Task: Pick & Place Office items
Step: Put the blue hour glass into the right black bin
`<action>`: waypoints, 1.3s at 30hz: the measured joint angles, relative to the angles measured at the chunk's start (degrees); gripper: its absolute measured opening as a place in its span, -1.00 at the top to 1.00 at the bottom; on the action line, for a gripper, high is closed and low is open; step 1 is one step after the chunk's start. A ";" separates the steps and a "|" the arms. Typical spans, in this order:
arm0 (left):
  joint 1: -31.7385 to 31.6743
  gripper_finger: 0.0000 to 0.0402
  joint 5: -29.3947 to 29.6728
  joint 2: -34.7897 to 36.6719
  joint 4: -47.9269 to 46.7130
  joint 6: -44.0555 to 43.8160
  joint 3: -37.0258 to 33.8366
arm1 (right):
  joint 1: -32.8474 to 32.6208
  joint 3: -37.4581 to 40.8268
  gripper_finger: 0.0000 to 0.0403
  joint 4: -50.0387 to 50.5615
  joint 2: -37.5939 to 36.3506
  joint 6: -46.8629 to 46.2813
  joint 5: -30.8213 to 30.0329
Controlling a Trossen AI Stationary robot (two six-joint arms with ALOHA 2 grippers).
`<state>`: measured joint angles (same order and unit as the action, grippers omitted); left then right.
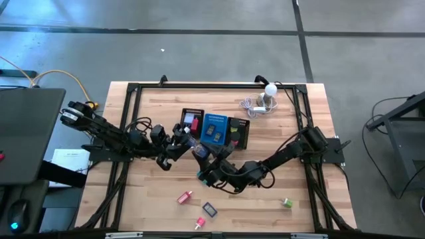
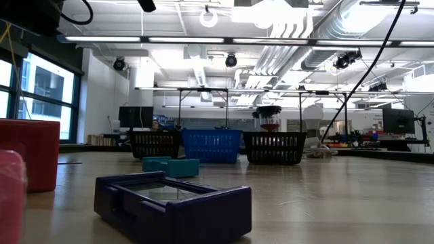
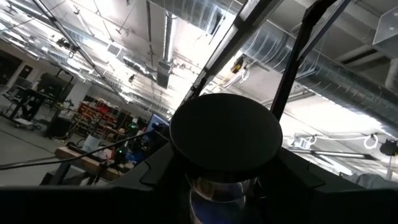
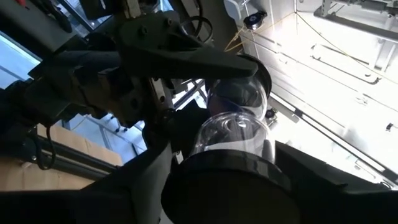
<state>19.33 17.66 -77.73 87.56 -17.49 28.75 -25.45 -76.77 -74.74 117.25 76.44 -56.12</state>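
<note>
Both grippers meet at the worktop's middle, just before the mesh tray: the left gripper and right gripper each clasp one end of a clear spool with black caps. The high view shows this spool plainly, its long axis running gripper to gripper. Near the front edge lie a pink clip, a dark blue block and a green piece.

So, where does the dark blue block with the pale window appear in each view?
High view: the dark blue block lies low in the picture, about mid-width.
Low view: it fills the foreground, left of centre.
Left wrist view: not in it.
Right wrist view: not in it.
Shared landmark: the tray's blue middle section, beyond the block in both table views.
</note>
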 joint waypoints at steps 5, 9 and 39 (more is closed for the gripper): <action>0.00 0.14 0.03 0.00 0.05 0.01 0.00 | -0.02 0.00 -0.35 -0.52 0.00 0.00 -0.04; 0.00 0.14 0.03 0.00 -0.16 -0.12 0.00 | -0.02 0.00 -0.30 -0.77 0.02 2.17 1.65; -0.02 0.14 0.08 0.00 -0.25 -0.19 0.07 | 0.31 0.04 -0.12 -1.31 0.07 4.85 2.53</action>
<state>19.31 17.74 -77.73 87.31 -17.67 28.82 -25.15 -76.73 -76.05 117.32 81.30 -53.58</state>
